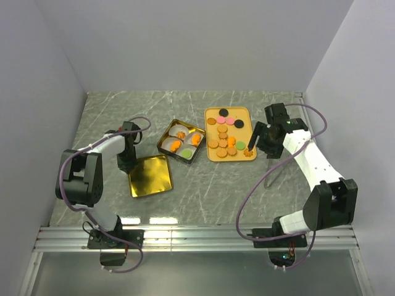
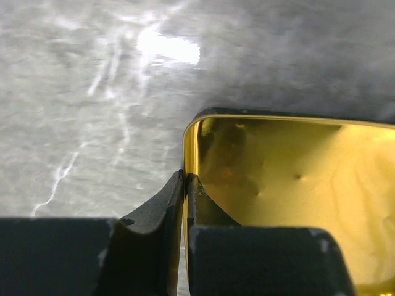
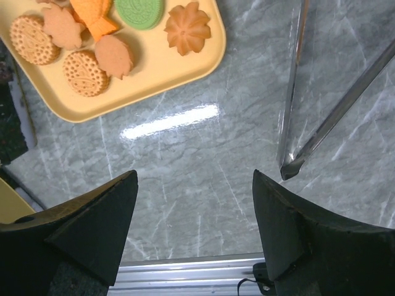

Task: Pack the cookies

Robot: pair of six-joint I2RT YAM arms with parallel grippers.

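So there's a grey marble-look worktop [image 1: 216,185] [image 2: 74,92] [image 3: 203,179] with a shiny gold square tin lid [image 1: 150,174] [image 2: 296,185] lying flat on the left, inside up. Just behind it sits an open square metal tin [image 1: 166,135]. Right of that is a yellow rectangular plastic tray [image 1: 247,132] [image 3: 166,61], and metal tongs [image 1: 274,174] [image 3: 290,166] lie near its front right corner. An aluminium rail [image 1: 197,237] [image 3: 185,271] runs along the near edge.

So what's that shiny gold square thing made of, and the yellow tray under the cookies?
The gold lid looks like thin metal, probably tin: it is mirror-shiny, with small dents and a raised rim. The yellow tray looks like plastic, though I can't be sure: it is smooth and matte, one even colour, with rounded corners.
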